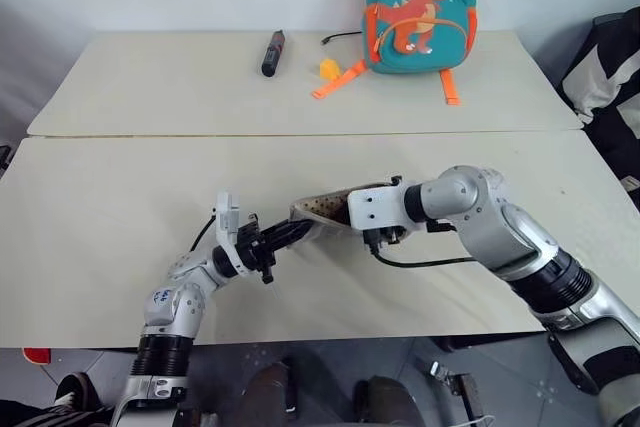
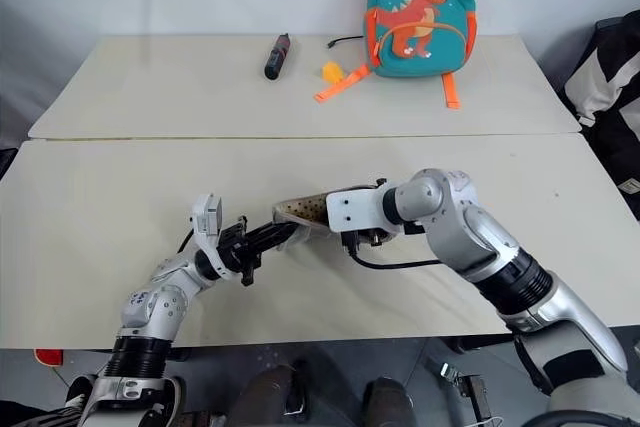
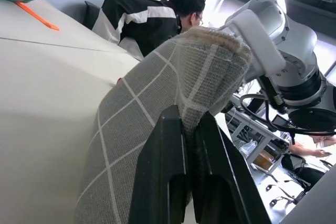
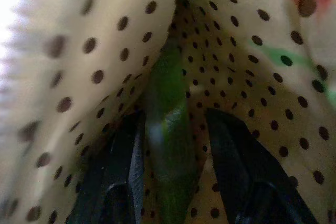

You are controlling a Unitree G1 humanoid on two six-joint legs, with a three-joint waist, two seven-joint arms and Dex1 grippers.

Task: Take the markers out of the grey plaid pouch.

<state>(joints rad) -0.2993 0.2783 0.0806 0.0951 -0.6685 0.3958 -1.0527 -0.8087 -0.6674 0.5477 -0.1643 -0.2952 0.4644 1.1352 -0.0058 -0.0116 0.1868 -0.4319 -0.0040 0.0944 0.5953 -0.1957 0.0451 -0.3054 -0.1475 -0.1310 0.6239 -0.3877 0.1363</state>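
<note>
The grey plaid pouch [image 1: 318,209] is held up off the near table [image 1: 100,237], about at the centre of the head view, its open mouth facing up. The left gripper [image 1: 288,235] comes in from 8 o'clock and is clamped tight on the pouch's lower edge; in the left wrist view its two black fingers [image 3: 167,171] pinch a fold of the grey grid fabric. The right gripper [image 4: 173,161] reaches in from 3 o'clock, its fingers inside the pouch mouth. In the right wrist view the jaws stand partly apart on either side of a light green marker [image 4: 169,145] lying in the cream, dark-dotted lining; whether the pads touch it cannot be told. On the far table, at 12 o'clock, lie a dark stick [image 1: 273,52] and a teal dinosaur backpack [image 1: 420,12]
</note>
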